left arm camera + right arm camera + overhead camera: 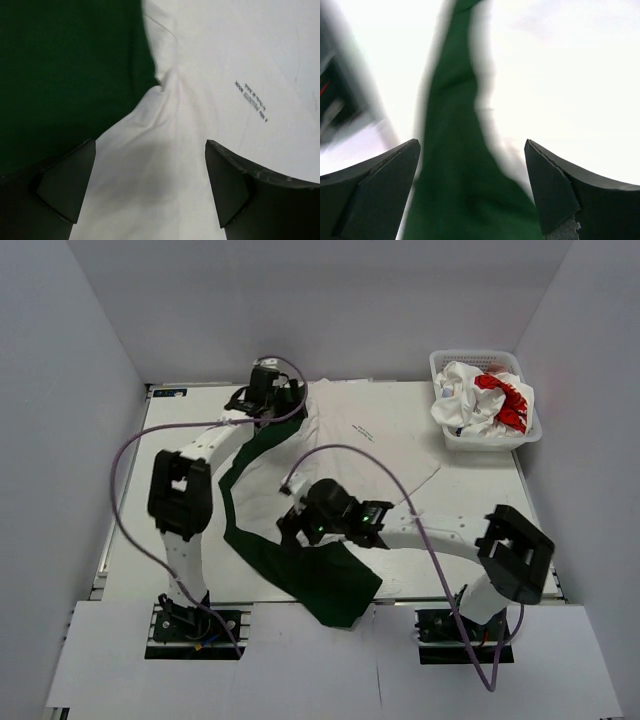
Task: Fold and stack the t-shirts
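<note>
A large white t-shirt (385,455) with dark green sleeves lies spread on the table. One green sleeve (330,585) reaches the near edge, and a green strip runs up the shirt's left side. My left gripper (264,405) hovers open over the far left part of the shirt. In the left wrist view the left gripper (150,185) has white cloth (200,75) between its fingers and green cloth (65,75) on its left. My right gripper (293,532) stands open over the green strip (455,150), nothing held; the right gripper (472,185) view is blurred. A second t-shirt (470,400), white with red print, sits crumpled in the basket.
A white lattice basket (482,443) stands at the far right corner of the table. Grey walls close in the table on three sides. Purple cables loop from both arms over the shirt and the table's left part.
</note>
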